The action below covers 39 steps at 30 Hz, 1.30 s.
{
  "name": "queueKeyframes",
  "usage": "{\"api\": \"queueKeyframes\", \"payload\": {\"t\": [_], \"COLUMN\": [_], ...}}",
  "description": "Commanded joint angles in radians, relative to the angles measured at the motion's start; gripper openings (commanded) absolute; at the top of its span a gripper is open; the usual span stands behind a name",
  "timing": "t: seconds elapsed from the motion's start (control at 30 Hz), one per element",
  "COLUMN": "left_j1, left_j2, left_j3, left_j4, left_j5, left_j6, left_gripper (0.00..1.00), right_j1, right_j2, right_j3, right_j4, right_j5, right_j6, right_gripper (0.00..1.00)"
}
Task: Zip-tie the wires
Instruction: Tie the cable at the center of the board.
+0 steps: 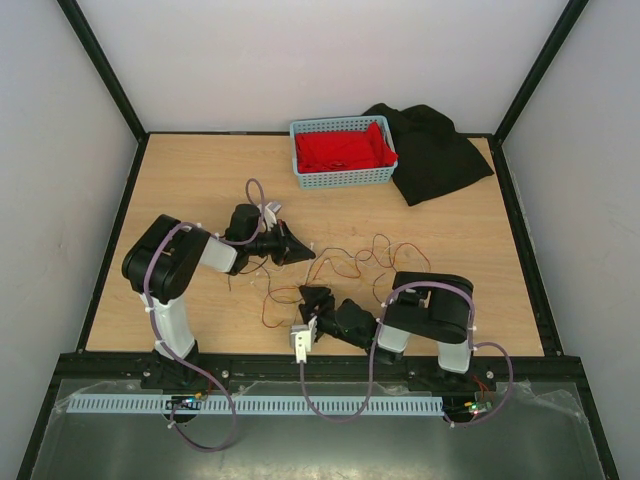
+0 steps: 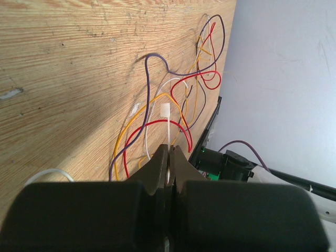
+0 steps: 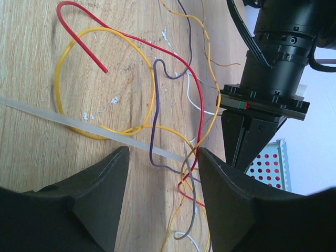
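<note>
Two claws at the zip tie (image 2: 168,128): left gripper (image 2: 169,157) pinches it tight; right gripper (image 3: 163,151) gapes wide, strip end between its fingers. Whitish, straight, square head, held up over mid-table (image 1: 200,180). Wires (image 3: 155,84) (red, yellow, purple curls) loop across it. Far back: basket (image 1: 345,178), red cloth (image 1: 340,150), black cloth (image 1: 440,155).

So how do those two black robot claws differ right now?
The left black two-finger gripper is shut, pinching the thin whitish plastic zip tie; the right black two-finger gripper is open. The left holds that tie; the right holds nothing. Both are black, low over the thin coloured wires.
</note>
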Motion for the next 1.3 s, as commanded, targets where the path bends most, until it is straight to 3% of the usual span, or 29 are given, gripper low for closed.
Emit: {"api": "queueKeyframes", "payload": {"t": [0.0,0.3,1.27], "left_j1": [-0.006,-0.013,-0.015], "left_j2": [0.01,0.012,0.023], "left_j3": [0.006,0.009,0.013], "left_j4": [0.02,0.019,0.02], "left_j5": [0.008,0.006,0.005], "left_j6": [-0.007,-0.01,-0.01], "left_gripper": [0.0,0.0,0.0], "right_j1": [0.008,0.009,0.031], "right_j2": [0.048,0.091,0.035], "right_j3": [0.014,0.013,0.029], "right_j4": [0.035,0.13,0.132], "right_j5": [0.011,0.03,0.033], "right_j6": [-0.004,0.013,0.069], "right_gripper": [0.65,0.62,0.54]}}
